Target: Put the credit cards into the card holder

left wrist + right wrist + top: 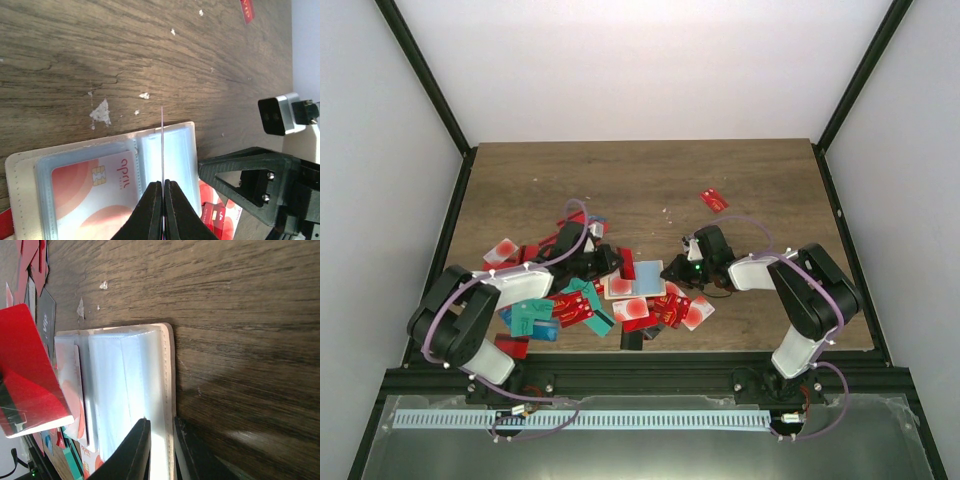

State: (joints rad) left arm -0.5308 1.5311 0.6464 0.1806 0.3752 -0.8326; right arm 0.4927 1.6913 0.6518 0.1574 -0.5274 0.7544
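The card holder (638, 279) lies open on the table, beige outside with light blue clear pockets. A white-and-red card (95, 185) sits in its left pocket. My left gripper (163, 187) is shut on a card, seen edge-on (163, 145), standing over the holder's left pocket. In the right wrist view this card shows red (27, 365). My right gripper (162, 440) is shut on the holder's beige right edge (169, 370). From above, the left gripper (608, 262) and right gripper (674, 271) flank the holder.
Several loose credit cards (560, 305), red, teal and blue, lie scattered left of and in front of the holder. More red cards (672, 310) lie at its right front. One red card (714, 200) lies alone farther back. Black frame rails border the table.
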